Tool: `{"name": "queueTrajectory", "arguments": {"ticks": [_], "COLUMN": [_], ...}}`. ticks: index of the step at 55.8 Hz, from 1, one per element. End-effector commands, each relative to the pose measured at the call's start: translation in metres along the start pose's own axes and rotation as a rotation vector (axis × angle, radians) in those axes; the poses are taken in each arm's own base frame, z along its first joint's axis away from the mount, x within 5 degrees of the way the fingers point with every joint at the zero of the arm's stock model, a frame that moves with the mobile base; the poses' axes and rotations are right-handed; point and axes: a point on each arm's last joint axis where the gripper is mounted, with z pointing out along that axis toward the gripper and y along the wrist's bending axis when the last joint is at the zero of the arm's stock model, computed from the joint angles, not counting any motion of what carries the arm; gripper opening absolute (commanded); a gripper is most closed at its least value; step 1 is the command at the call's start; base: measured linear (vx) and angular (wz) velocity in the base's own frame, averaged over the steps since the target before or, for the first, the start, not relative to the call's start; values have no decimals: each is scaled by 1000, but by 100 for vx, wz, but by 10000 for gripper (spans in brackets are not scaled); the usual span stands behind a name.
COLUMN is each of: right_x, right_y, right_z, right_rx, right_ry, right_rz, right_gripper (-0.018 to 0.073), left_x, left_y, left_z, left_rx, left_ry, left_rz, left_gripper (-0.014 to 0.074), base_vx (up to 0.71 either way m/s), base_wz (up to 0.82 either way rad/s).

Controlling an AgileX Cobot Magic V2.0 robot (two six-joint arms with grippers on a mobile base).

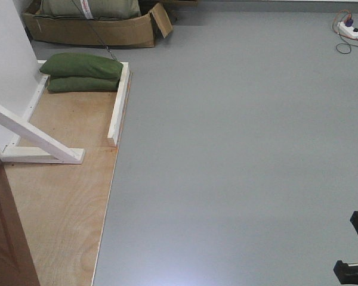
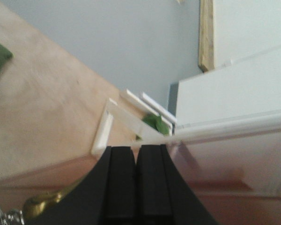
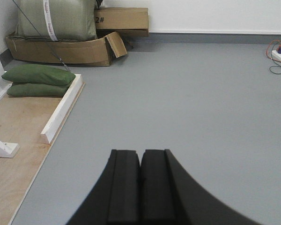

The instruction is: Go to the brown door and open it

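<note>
The grey floor (image 1: pixel 238 149) fills most of the front view. A flat wooden board (image 1: pixel 59 202) lies on it at the left. The brown door (image 1: pixel 3 238) shows part of its panelled face in the bottom left corner, standing over the board. Far back sits a cardboard box (image 1: pixel 95 30). White braces (image 1: pixel 36 134) rest on the board, and two green bags (image 1: pixel 83 71) are stacked between them.

The left tool (image 2: pixel 136 154) has its fingers pressed tight together, holding nothing. The door's brass handle (image 2: pixel 40 204) is just beside it, low on the left. That view is blurry. The right tool (image 3: pixel 141 159) is pressed tight too, over bare floor.
</note>
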Motion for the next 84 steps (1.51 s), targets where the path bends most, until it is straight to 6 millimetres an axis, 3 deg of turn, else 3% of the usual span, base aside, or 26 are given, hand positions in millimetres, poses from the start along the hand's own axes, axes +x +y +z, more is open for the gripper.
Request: {"name": "queueTrajectory", "arguments": {"ticks": [1,31,63,84], "right_x": [-6,-6,-6,-6], "right_y": [0,0,0,0], "right_z": [0,0,0,0], "right_rx": [5,5,5,5], "right_ry": [-77,-82,-81,-81], "right_rz": [-16,-16,-16,-16], "right_gripper": [0,0,0,0], "left_x": [7,46,63,75], "left_y": [-9,-17,-27,-43], "left_z": [-15,-43,-66,-74], "left_rx": [106,312,594,888], "left_ry": [49,390,513,464], "left_rz": [-9,144,425,722], "left_gripper": [136,136,136,136], "base_vx": [0,0,0,0], "base_wz": [0,0,0,0]}}
